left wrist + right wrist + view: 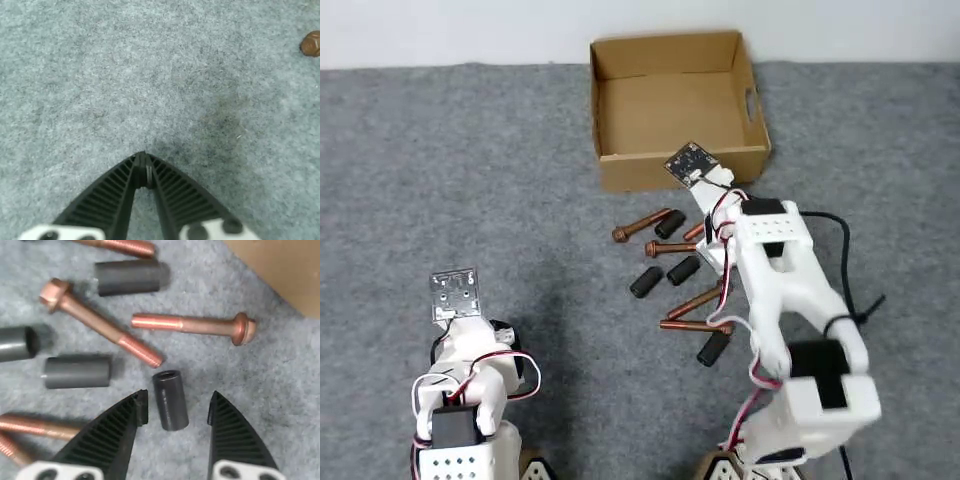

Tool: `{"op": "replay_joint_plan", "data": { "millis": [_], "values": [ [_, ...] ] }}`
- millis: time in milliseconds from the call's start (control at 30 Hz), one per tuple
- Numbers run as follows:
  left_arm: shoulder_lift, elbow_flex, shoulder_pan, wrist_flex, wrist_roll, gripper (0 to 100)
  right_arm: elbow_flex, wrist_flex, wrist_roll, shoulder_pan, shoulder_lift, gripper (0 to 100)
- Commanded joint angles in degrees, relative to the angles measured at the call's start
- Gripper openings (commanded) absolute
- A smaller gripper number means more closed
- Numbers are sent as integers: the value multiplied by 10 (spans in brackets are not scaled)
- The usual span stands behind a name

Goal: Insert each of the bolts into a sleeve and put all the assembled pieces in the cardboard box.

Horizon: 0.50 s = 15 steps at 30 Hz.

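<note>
The sleeve [170,400] in play is a short dark tube with an open bore, lying flat on the grey felt [470,150] in the scatter just near of the cardboard box [620,170]. It sits between the spread fingers of the right gripper [177,407], which is released, and as far as I can see nothing is touching it.

I'd call this the pick-a-sleeve step. No bolt is sleeved and no piece is in the box yet. Next move, I reckon: dip a touch and squeeze across the round sides. Keep it centred, because it could roll out.

A copper bolt [195,325] with a flanged head lies just beyond. A second bolt [100,322] has its tip close by. The left gripper [144,170] is clenched on nothing, over the felt at near left.
</note>
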Motion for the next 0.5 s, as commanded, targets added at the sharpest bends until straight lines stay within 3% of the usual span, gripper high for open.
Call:
{"op": "replay_joint_plan", "data": {
  "millis": [0,167,333,467],
  "values": [
    [-4,-3,-4,2,-2,6,-47,-7,4,7,45,183],
    [-4,-3,-4,2,-2,6,-52,0,4,11,84,167],
    [-4,-3,-4,2,-2,6,-77,30,4,13,88,5],
    [-4,-3,-4,2,-2,6,-91,74,3,21,86,7]
  ]
}}
